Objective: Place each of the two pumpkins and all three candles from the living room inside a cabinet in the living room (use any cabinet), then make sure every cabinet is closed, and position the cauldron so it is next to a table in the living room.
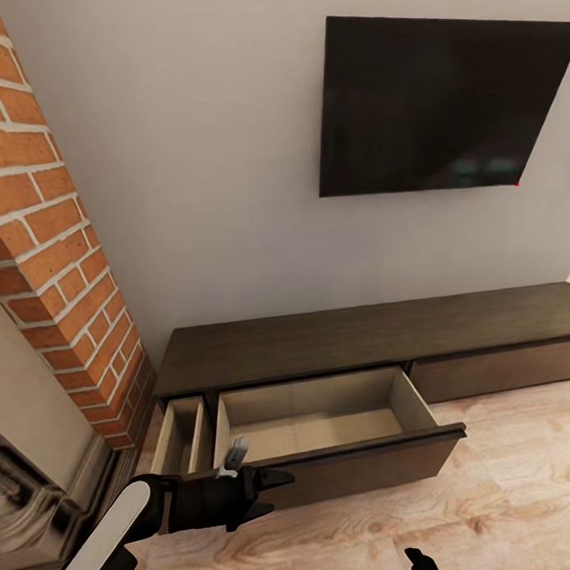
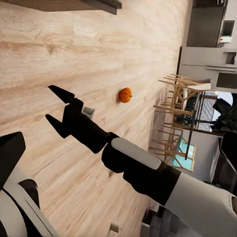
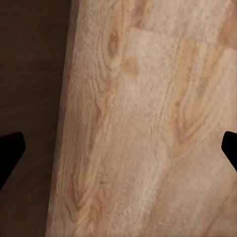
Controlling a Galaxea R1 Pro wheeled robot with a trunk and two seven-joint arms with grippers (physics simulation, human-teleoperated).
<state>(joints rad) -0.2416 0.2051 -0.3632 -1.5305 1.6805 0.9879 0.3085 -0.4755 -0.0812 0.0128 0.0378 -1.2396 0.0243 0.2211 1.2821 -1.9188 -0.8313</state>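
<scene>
Wall TV (image 1: 443, 103), brick fireplace (image 1: 49, 244)

an off-white wall (image 1: 215, 156) carries a black tv (image 1: 439, 103), and a red-brick fireplace (image 1: 54, 260) stands at the left with a pale stone surround below it. the floor (image 1: 506, 483) is light wood plank with strong grain. in the left wrist view, past the plank floor, stand pale wooden dining chairs (image 2: 173, 116), a grey kitchen unit (image 2: 210, 57) with a microwave (image 2: 228, 29) set above it, and a dark leafy plant (image 2: 226, 116).
</scene>
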